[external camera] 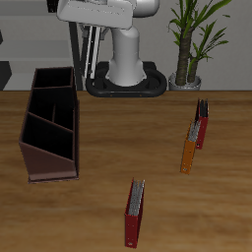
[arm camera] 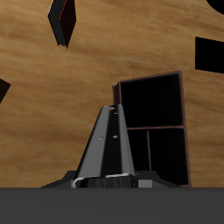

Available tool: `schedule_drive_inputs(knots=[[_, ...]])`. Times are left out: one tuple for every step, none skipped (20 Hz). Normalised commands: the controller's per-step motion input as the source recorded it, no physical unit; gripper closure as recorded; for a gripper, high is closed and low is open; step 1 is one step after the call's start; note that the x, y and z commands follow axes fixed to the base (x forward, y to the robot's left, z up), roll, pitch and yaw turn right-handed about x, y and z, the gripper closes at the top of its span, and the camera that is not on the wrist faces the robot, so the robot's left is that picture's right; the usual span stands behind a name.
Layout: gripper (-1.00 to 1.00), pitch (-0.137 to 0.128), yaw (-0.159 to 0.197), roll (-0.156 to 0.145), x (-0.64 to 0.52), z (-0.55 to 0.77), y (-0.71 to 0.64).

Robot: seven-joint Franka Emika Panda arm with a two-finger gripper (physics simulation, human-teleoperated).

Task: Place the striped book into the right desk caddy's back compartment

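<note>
Pincer (arm camera: 103, 181) apparently clamped on book (arm camera: 109, 144), hanging above caddy (arm camera: 149, 80). Best to line thin edge up over caddy's back compartment, keep upright, lower slowly between walls, then release.

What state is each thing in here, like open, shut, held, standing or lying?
Claw: shut on the striped book.
Striped book: held in the claw, aloft.
Right desk caddy: upright, nothing seen inside.
Red book: standing on edge.
Orange book: standing on edge.

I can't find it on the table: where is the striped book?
Wrist view: the striped book is held in the jaws, aloft beside the right caddy.
</note>
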Motion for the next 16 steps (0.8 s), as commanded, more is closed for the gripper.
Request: schedule_drive_inputs(knots=[[1.0, -0.022, 0.079, -0.009, -0.17, 0.08, -0.06], [1.0, -0.019, -0.014, -0.086, -0.16, 0.1, -0.12], [1.0, 0.027, -0.004, -0.035, -0.16, 0.05, -0.09], [1.0, -0.015, 0.044, -0.022, -0.21, 0.08, -0.06], [1.0, -0.033, 0.008, -0.115, -0.28, 0.14, -0.24], [1.0, 0.035, 0.0, -0.043, -0.2, 0.06, -0.14], [1.0, -0.015, 0.009, -0.088, -0.23, 0.2, -0.09], [1.0, -0.056, 0.039, -0.008, -0.13, 0.15, 0.01], [1.0, -0.027, -0.029, -0.043, -0.37, 0.31, -0.11], [1.0, -0.025, -0.004, -0.032, -0.13, 0.1, -0.05], [1.0, 0.0, 0.0, 0.0, 0.0, 0.0, 0.0], [1.0, -0.09, 0.083, -0.034, -0.46, 0.36, 0.1], [1.0, -0.016, 0.003, -0.032, -0.33, 0.19, 0.06], [1.0, -0.032, 0.028, -0.013, -0.16, 0.08, -0.06], [1.0, -0.034, 0.047, -0.016, -0.19, 0.07, 0.02], [1.0, -0.015, 0.028, -0.024, -0.31, 0.09, -0.1]])
